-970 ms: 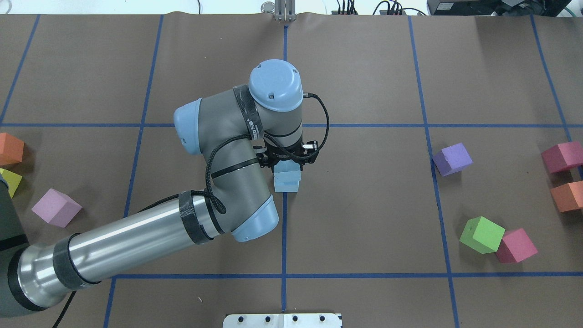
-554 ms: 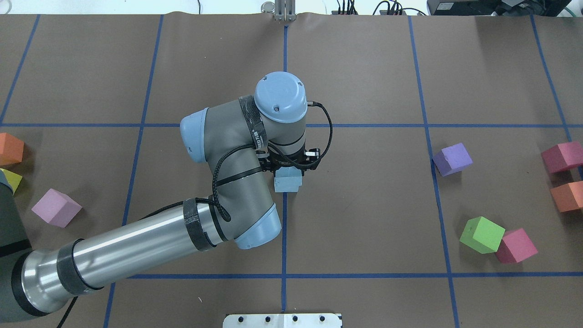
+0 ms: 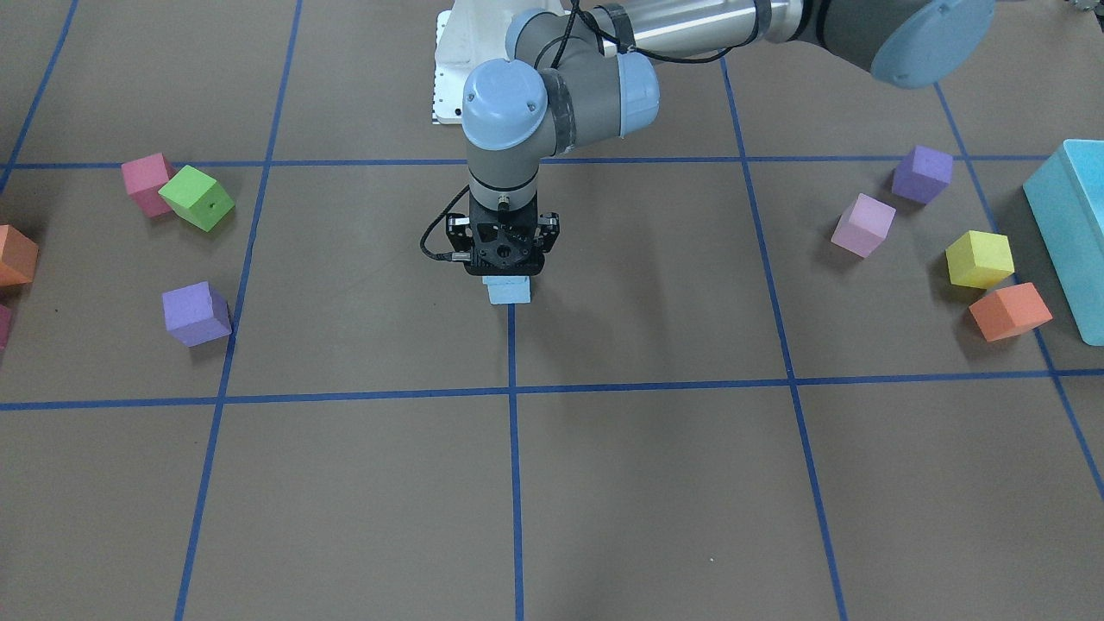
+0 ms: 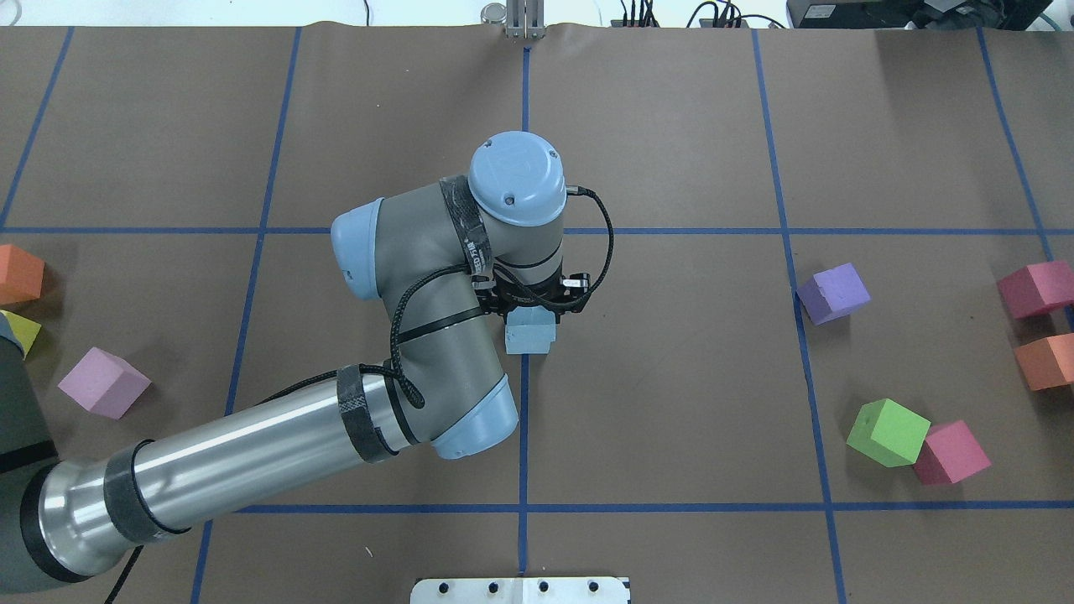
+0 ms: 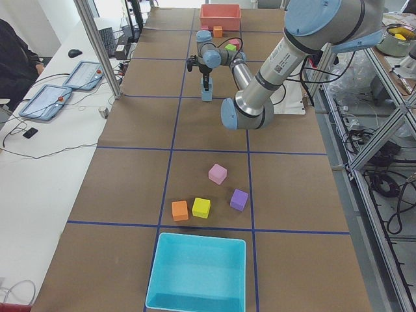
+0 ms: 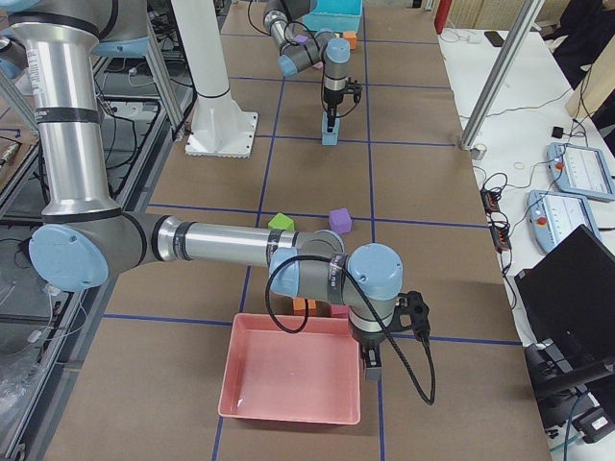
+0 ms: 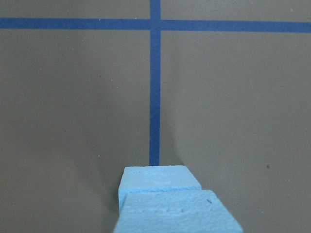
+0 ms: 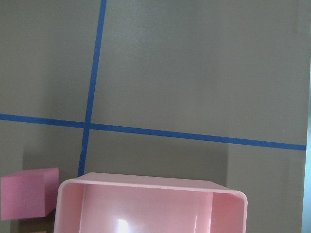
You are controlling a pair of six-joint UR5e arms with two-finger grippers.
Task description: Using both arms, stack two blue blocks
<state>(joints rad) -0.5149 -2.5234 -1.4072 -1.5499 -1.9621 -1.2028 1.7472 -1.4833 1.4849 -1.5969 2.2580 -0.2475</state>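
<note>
Front view first: the left gripper (image 3: 503,259) hangs low over the blue blocks (image 3: 509,291), which sit on the centre tape line (image 3: 512,345) mid-table. Only about one cube's worth of blue shows under the black gripper body, so there's no telling whether the fingers are pinching or have let go. The turquoise box (image 3: 1056,259) pokes in at the edge, with its inside mostly cut off. Overhead, the wrist covers the fingers and the blocks (image 4: 529,335) peek out right below it, so again the grip can't be told. From the left end of the table, the turquoise box (image 5: 195,273) is in plain sight and no cube shows inside it. From the right end, the right gripper (image 6: 373,363) points down just beside a corner of the pink tray (image 6: 288,370), well away from the stack. Whether its fingers are spread or together can't be judged from here, and nothing shows in the tray. The left wrist cam is the useful one. It shows the upper block (image 7: 177,216) sitting on the lower block (image 7: 160,177), maybe a touch off to one side, though that could be perspective. No fingers are in frame. Probably the thing to get right is the release: open gently and lift straight up so the foam doesn't drag or tip. On the right wrist cam, the visible part of the tray is bare, with a pink cube (image 8: 26,191) outside, just beside it.
</note>
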